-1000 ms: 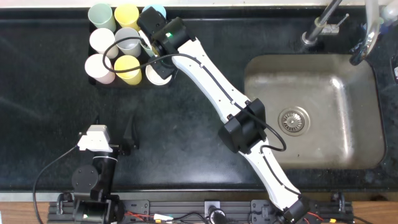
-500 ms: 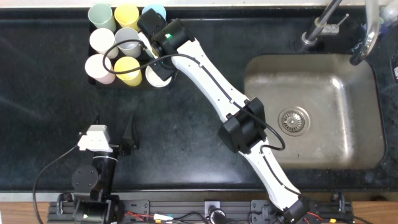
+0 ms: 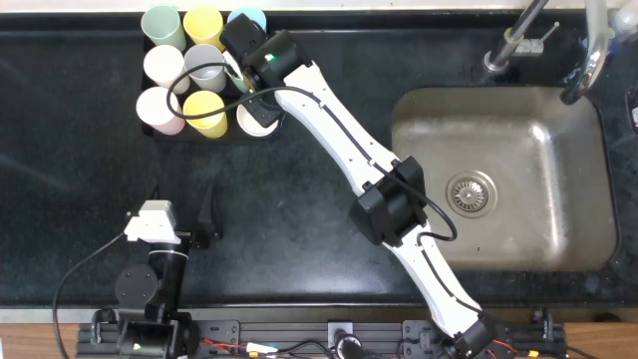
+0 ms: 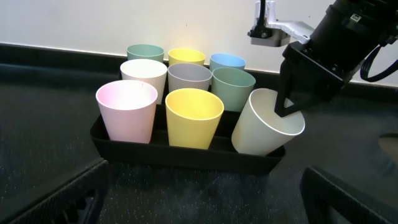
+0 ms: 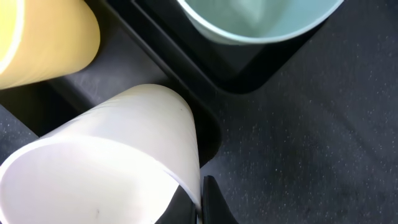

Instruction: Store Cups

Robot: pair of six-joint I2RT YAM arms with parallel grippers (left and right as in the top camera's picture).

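Fingers of right arm (image 4: pixel 291 99) tight on rim of tilted white cup (image 4: pixel 261 134); left fingers (image 4: pixel 56 193) wide apart.

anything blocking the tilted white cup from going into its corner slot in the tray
Nothing visible does. The white cup leans with its base inside the tray's corner slot; yellow cup and green cup fill neighbouring slots.

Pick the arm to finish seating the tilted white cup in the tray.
Right. The right gripper holds the white cup by its rim, tilted at the tray's corner. The left gripper sits open, far back from the tray.
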